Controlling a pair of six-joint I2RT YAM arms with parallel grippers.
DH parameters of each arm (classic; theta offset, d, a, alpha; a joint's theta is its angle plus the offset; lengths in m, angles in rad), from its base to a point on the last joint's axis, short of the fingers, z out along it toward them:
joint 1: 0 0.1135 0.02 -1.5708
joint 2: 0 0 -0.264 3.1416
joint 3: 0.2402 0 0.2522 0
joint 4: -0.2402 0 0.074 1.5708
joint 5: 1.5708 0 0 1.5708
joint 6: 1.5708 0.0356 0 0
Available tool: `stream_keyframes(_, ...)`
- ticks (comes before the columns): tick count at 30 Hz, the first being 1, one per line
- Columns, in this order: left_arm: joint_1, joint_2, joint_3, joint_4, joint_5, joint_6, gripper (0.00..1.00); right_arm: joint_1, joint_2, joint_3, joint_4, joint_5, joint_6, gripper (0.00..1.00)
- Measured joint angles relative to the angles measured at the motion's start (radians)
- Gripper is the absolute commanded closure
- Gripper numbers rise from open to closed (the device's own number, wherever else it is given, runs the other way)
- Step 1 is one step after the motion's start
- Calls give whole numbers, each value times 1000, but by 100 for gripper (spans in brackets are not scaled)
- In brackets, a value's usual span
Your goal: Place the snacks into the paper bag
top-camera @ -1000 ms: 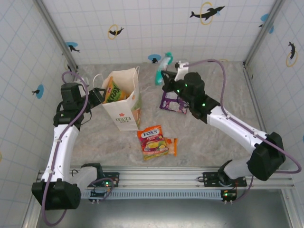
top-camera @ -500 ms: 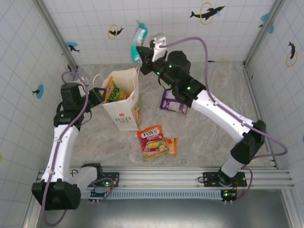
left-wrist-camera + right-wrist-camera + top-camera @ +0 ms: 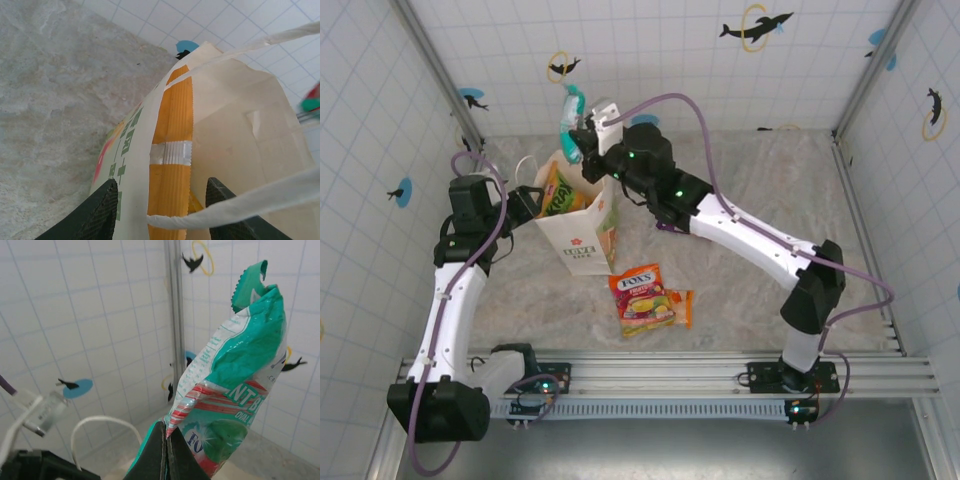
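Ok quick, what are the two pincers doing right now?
Left pincer: open, astride the cream-white paper bag rim.
Right pincer: closed on the glossy teal snack packet.

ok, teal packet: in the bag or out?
Out. The right claw is shut on the teal packet, holding it in the air near the paper bag's far rim, not inside.

The left arm (image 3: 450, 300) rises from its base at the near edge of the worktop and bends at the top. Its end effector (image 3: 525, 200) points to the right, with fingers (image 3: 102, 210) standing apart astride the rim of the paper bag (image 3: 225, 110). The right arm (image 3: 760, 245) stretches far across to the left with its wrist raised. Its end effector (image 3: 580, 140) is pinched tight on one edge of a teal packet (image 3: 240, 365), which sticks out beyond the fingertips.
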Motion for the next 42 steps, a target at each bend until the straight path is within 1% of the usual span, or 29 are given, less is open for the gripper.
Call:
stream_keyframes(8,0,0,0,1,10,0,52,46,49,0,-79,77,-94,100)
stream_keyframes(17,0,0,0,15,14,-1,52,59,94,0,-85,149,-169,100)
stream_keyframes(18,0,0,0,15,14,-1,52,59,97,0,-85,155,-173,97)
stream_keyframes(20,0,0,0,15,14,-3,52,59,103,0,-83,163,-179,74)
stream_keyframes(21,0,0,0,15,14,-3,52,59,105,0,-79,165,-181,66)
stream_keyframes(22,0,0,0,15,14,-3,52,60,105,0,-73,169,-185,60)
stream_keyframes(24,0,0,0,15,13,-3,52,60,105,4,-56,179,-192,58)
stream_keyframes(29,0,0,0,15,13,-3,52,62,101,5,-30,183,-195,58)
stream_keyframes(33,0,0,-22,26,14,-3,53,64,66,-33,-5,177,-193,57)
stream_keyframes(39,0,1,-28,31,16,-3,53,56,-47,-131,15,150,-158,57)
stream_keyframes(42,0,1,-28,31,21,-4,53,36,-131,-219,29,128,-120,56)
